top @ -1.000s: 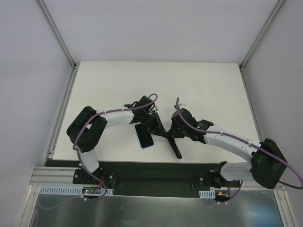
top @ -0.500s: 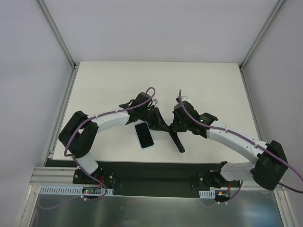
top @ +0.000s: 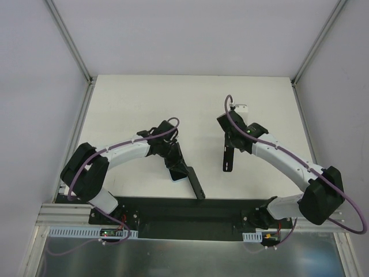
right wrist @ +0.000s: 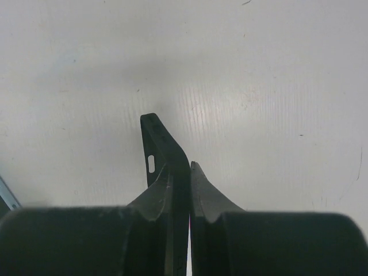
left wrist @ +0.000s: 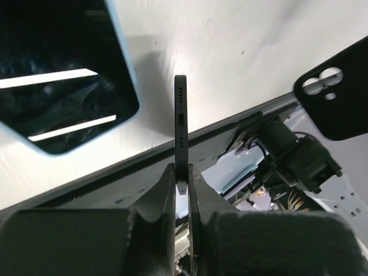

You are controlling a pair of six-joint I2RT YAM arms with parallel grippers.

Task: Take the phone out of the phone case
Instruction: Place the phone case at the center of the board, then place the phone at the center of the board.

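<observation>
Wht table (top: 130, 104), pale walls (top: 190, 34)

The white table (top: 144, 104) is carrying one loose thing: a blue-edged phone (left wrist: 57, 75) is lying flat, dark screen up, near the front edge. From above, the left gripper (top: 179, 168) is hiding most of it, so its angle is probably slanted.

The 2 arms bend inward, apart; left hand (top: 180, 167) and right hand (top: 230, 150) both clamped.
</observation>
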